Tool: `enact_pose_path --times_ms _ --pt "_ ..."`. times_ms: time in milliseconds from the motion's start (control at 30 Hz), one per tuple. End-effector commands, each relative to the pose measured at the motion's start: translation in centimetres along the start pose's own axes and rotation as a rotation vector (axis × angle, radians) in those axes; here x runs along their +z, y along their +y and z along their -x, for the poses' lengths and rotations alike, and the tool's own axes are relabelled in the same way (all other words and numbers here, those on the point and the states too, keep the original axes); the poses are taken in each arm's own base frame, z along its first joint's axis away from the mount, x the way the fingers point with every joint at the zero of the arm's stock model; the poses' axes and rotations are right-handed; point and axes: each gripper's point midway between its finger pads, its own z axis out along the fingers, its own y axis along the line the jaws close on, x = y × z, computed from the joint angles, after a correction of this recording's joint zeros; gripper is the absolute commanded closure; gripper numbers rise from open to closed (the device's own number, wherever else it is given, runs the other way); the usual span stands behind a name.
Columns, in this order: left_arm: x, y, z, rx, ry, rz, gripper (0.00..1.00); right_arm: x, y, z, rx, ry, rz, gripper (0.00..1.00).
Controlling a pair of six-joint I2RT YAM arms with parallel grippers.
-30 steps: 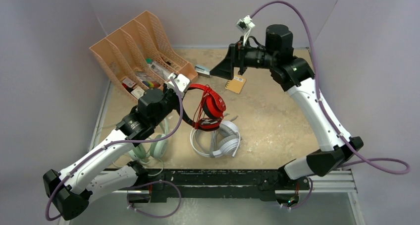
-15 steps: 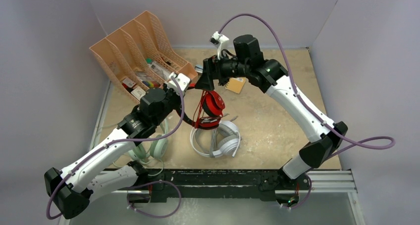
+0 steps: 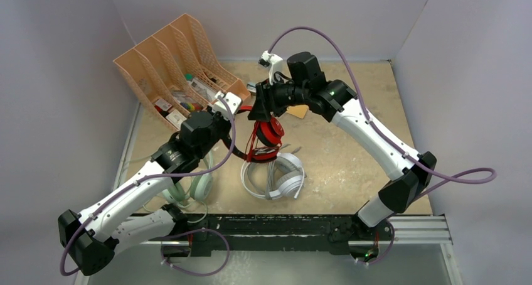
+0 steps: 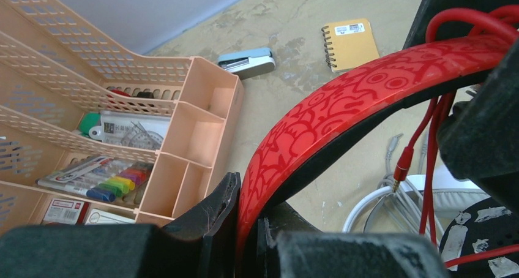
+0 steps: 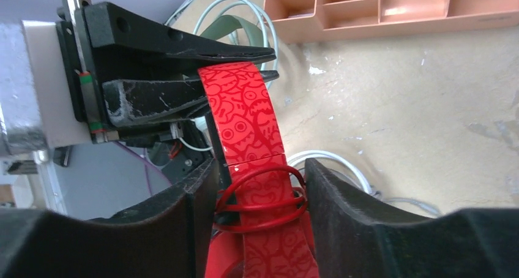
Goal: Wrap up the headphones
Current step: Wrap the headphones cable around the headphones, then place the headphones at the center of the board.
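Note:
The red and black headphones (image 3: 268,133) hang above the table, with the red cord (image 5: 263,207) looped several times round the patterned band (image 4: 343,100). My left gripper (image 3: 237,112) (image 4: 248,229) is shut on the middle of the band. My right gripper (image 3: 260,106) (image 5: 260,198) straddles the band at the cord loops, its fingers closing from both sides. The white headphones (image 3: 276,178) with grey cord lie on the table below the red pair. The mint-green headphones (image 3: 188,191) lie under my left arm, partly hidden.
A peach desk organizer (image 3: 169,59) with pens and small items stands at the back left. A blue-grey stapler (image 4: 248,62) and a small tan spiral notebook (image 4: 350,40) lie behind the headphones. Grey walls close in the table on three sides.
My right arm has swung left from the back of the table and its gripper has come onto the red band. My left gripper has kept its hold and barely moved.

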Motion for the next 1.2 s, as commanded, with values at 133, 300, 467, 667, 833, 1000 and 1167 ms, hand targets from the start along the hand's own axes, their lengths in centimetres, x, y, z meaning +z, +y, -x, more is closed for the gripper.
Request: enact_pose_path --times_ms 133,300,467,667,833,1000,1167 --pt "-0.5 0.8 4.3 -0.074 -0.114 0.028 1.0 0.1 1.1 0.0 -0.009 0.005 0.064 0.66" --pt "-0.4 1.0 4.2 -0.083 -0.103 0.037 1.0 -0.1 1.4 -0.8 0.005 0.03 0.082 0.79" --pt "0.2 0.5 3.7 -0.096 -0.057 0.026 1.0 -0.2 1.3 -1.4 0.015 0.047 0.088 1.0" --pt "1.2 -0.3 3.3 -0.133 0.002 0.007 0.94 -1.6 -0.6 -1.3 0.124 0.016 0.129 1.0" --pt "1.8 -1.1 4.3 -0.176 0.0 -0.03 0.64 -4.0 -2.1 0.0 0.225 -0.077 0.177 1.0" --pt "2.1 -1.0 6.5 -0.232 -0.019 -0.025 0.41 -5.9 -5.2 1.0 0.328 -0.16 0.176 1.0" --pt "0.9 0.5 7.9 -0.307 -0.011 0.049 0.34 -8.9 -12.1 0.7 0.459 -0.274 0.077 1.0"
